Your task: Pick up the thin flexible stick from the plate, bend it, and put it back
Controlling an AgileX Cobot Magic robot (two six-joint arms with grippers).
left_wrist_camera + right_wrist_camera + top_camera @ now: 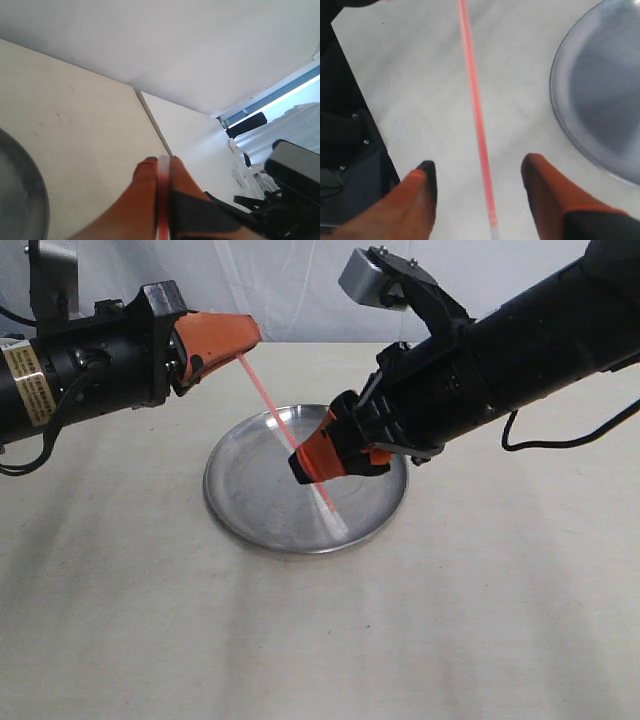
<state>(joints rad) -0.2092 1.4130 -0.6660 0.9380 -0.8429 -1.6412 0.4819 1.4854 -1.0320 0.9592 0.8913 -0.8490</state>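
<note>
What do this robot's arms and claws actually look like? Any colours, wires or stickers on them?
The left arm and the right arm are chunky black tubes. The left claw and the right claw have orange wedge-shaped fingers with black inner faces. A yellowish label wraps the left arm, a grey camera box tops the right arm, and a thin black cable loops off it.

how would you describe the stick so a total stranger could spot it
Find the round silver plate on the table. Slanting over it, from the shut left gripper down through the open right gripper, runs the stick: a hair-thin straight red rod, unlike the chunky orange grippers.
</note>
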